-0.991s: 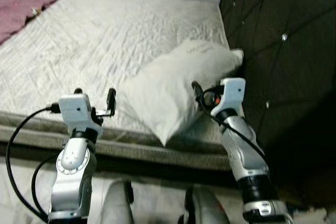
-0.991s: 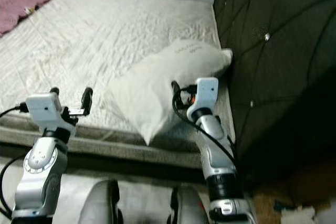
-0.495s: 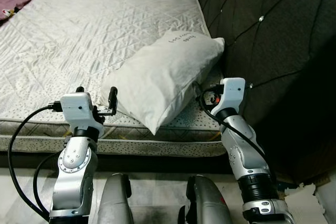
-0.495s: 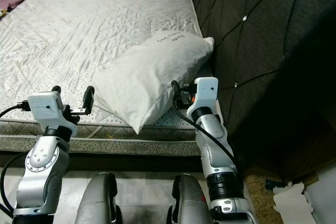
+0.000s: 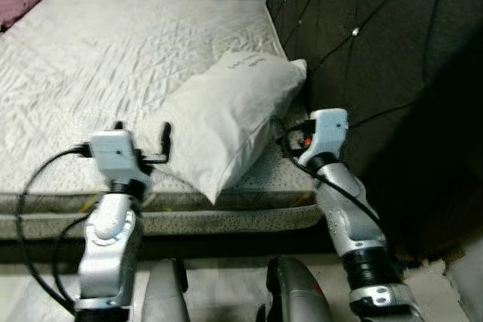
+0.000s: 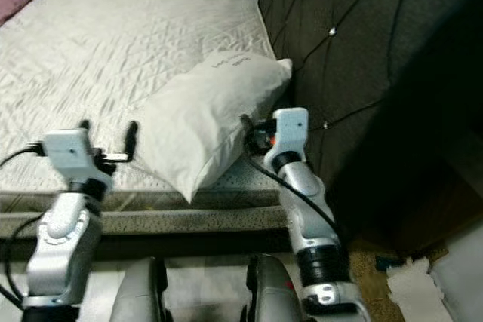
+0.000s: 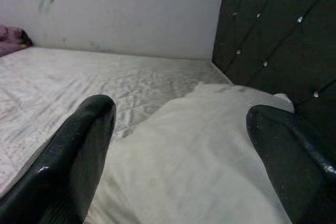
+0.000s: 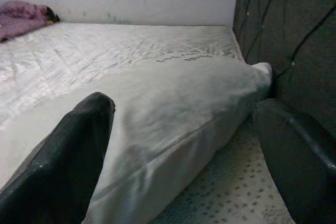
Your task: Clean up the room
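White pillow (image 5: 226,115) lies on mattress (image 5: 90,58) at near right corner, far end against dark tufted headboard (image 5: 362,43), near corner overhanging bed edge. Left gripper (image 5: 142,145) fingers spread, holding nothing, just left of pillow. Right gripper (image 8: 184,166) also released, at pillow's right side by headboard. Purple cloth (image 8: 23,17) far left.
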Robot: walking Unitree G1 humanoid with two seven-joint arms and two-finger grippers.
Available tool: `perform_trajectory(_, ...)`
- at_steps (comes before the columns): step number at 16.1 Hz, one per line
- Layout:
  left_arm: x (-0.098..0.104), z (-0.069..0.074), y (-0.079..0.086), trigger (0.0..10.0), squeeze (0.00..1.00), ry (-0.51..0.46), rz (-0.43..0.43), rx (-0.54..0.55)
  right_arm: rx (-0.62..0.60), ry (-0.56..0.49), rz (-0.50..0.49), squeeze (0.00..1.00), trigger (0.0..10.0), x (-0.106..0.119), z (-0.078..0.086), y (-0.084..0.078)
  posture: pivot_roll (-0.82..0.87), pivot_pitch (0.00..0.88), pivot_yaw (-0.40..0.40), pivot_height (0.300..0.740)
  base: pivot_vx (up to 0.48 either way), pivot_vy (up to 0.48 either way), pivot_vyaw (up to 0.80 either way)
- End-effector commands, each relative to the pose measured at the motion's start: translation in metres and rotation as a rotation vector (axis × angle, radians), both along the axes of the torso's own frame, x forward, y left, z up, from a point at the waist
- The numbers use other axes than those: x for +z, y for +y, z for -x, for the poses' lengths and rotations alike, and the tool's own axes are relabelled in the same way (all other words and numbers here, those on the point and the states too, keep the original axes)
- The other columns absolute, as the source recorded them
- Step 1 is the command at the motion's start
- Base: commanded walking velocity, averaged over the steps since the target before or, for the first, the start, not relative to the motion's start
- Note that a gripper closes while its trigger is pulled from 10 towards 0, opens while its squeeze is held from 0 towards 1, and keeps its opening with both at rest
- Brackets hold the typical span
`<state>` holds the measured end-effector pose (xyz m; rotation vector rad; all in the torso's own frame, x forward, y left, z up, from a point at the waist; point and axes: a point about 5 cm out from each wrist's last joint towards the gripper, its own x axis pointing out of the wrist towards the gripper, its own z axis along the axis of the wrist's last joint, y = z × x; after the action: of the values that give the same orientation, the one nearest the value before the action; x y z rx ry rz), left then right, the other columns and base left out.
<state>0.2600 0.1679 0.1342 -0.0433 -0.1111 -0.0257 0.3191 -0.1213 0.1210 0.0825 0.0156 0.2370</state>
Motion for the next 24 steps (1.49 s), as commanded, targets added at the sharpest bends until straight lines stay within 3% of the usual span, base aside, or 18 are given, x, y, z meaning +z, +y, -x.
perform_trajectory(1, 0.001, 0.001, 0.005, 10.0, 0.0, 0.001, -0.009, 0.024, 0.012, 0.007, -0.001, 0.0, 10.0, 0.001, -0.002, 0.004, -0.04, 0.042, -0.058, 0.616, 0.48, 0.0, 0.0)
perform_trajectory(11, 0.001, 0.003, 0.002, 10.0, 0.0, 0.0, -0.015, -0.008, 0.04, 0.007, 0.024, 0.0, 10.0, 0.0, 0.001, 0.006, -0.04, 0.055, -0.049, 0.616, 0.278, 0.0, 0.0)
perform_trajectory(18, -0.007, 0.017, 0.004, 10.0, 0.0, 0.058, -0.031, 0.02, 0.069, 0.163, 0.107, 0.0, 10.0, -0.023, 0.013, -0.001, -0.04, 0.123, -0.045, 0.616, 0.0, 0.0, 0.0)
perform_trajectory(24, -0.011, 0.029, 0.009, 10.0, 0.0, 0.102, -0.042, 0.045, 0.174, 0.219, 0.122, 0.0, 10.0, -0.028, 0.015, 0.008, -0.02, 0.14, -0.042, 0.547, 0.0, 0.0, 0.0)
